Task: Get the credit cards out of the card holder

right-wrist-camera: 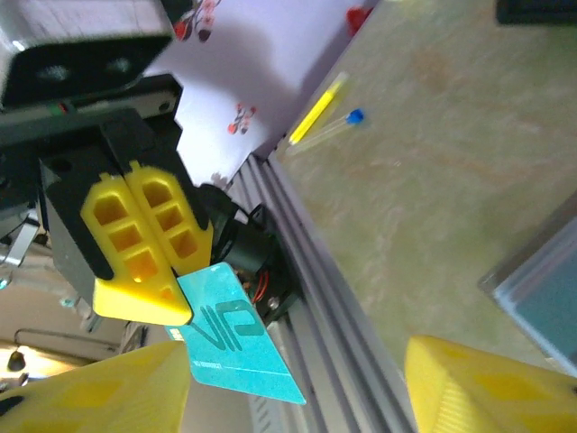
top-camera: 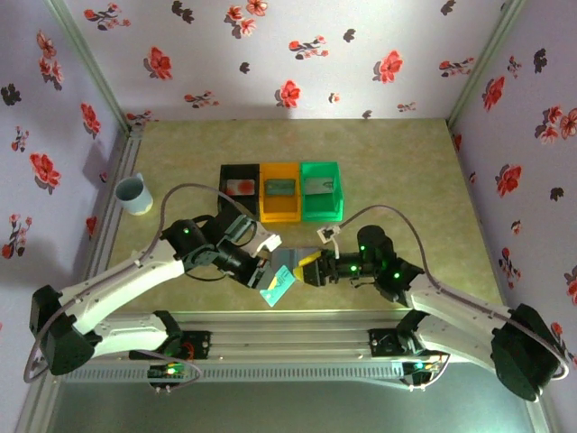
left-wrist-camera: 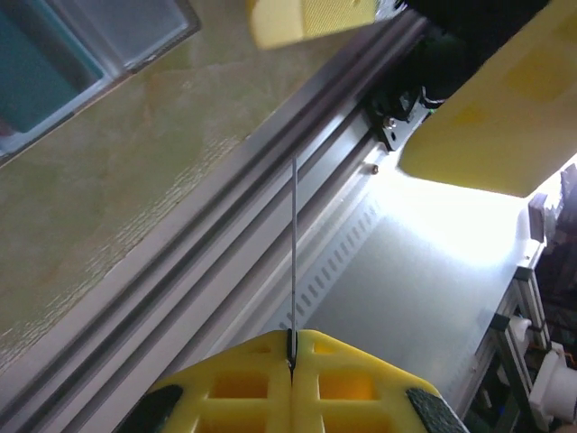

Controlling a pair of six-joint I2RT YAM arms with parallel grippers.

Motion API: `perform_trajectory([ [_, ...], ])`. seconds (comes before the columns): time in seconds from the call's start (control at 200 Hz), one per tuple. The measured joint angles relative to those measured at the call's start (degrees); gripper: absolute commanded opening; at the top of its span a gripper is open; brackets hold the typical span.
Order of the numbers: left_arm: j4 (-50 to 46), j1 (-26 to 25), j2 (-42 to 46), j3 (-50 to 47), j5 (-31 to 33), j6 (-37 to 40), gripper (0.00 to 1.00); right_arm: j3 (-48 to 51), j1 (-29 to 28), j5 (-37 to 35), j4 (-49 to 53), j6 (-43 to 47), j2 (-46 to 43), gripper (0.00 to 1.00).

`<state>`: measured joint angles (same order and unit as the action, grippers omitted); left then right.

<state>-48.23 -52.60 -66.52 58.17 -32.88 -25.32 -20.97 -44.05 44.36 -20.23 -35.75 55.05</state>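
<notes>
with the left gripper [right-wrist-camera: 167,302] clenched on 1 teal credit card [right-wrist-camera: 239,352], held in the air just beside the card holder [right-wrist-camera: 545,293], and the right gripper [top-camera: 308,269] spread and seemingly empty, the left should hand the card over to the right.

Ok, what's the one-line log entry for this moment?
left gripper: shut on teal credit card, card in air | right gripper: open, holding nothing | card holder: on table
</notes>
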Motion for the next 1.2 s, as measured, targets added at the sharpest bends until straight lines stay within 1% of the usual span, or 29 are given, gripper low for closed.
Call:
perform_trajectory([
  [0.16,-0.2,0.0,0.0,0.0,-2.4,1.9,0.00,0.0,-3.1,1.1,-1.9,1.1,2.5,0.53],
  [0.21,-0.3,0.0,0.0,0.0,-2.8,2.5,0.00,0.0,-3.6,1.3,-2.3,1.4,2.8,0.49],
  [0.27,-0.4,0.0,0.0,0.0,-3.3,3.3,0.00,0.0,-3.9,1.5,-2.6,1.5,2.8,0.47],
  [0.325,-0.5,0.0,0.0,0.0,-3.7,3.7,0.00,0.0,-4.1,1.6,-3.1,1.7,2.8,0.41],
  [0.445,-0.7,0.0,-0.3,0.2,-4.4,4.8,0.00,0.0,-4.6,1.8,-3.8,2.3,2.7,0.32],
  [0.615,-0.7,0.0,-1.4,0.3,-4.9,5.9,0.00,0.0,-5.2,2.1,-4.8,2.3,2.5,0.26],
  [0.715,-0.9,0.0,-1.6,0.4,-5.0,6.3,0.00,0.0,-5.5,2.2,-5.1,2.4,2.3,0.19],
  [0.77,-1.3,0.0,-1.6,0.6,-5.2,6.5,0.06,0.1,-5.5,2.2,-5.1,2.3,2.3,0.15],
  [0.865,-1.9,0.0,-1.6,1.0,-5.1,7.3,0.20,0.1,-5.5,2.5,-5.3,2.3,2.0,0.09],
  [0.92,-2.1,0.0,-1.6,1.3,-5.1,7.9,0.28,0.1,-5.6,2.6,-5.5,2.4,1.8,0.05],
  [0.94,-2.2,0.0,-1.6,1.4,-5.1,7.7,0.31,0.1,-5.6,2.7,-5.5,2.3,1.7,0.00],
  [0.99,-2.4,0.0,-1.6,1.6,-5.0,8.1,0.35,0.1,-5.6,2.9,-5.7,2.7,1.5,0.00],
  [1.03,-2.5,0.0,-1.6,1.7,-4.9,8.4,0.41,0.1,-5.6,3.0,-5.7,2.5,1.2,0.00],
  [1.065,-2.6,0.1,-1.6,2.0,-4.8,8.6,0.49,0.1,-5.6,3.0,-5.6,2.6,1.0,0.00],
  [1.095,-2.7,0.2,-1.5,2.3,-4.8,9.0,0.54,0.1,-5.6,3.0,-5.6,2.6,0.7,0.00],
  [1.2,-3.1,0.8,-0.5,3.6,-4.2,9.4,0.65,0.1,-5.6,2.2,-4.4,2.9,-0.6,0.00],
])
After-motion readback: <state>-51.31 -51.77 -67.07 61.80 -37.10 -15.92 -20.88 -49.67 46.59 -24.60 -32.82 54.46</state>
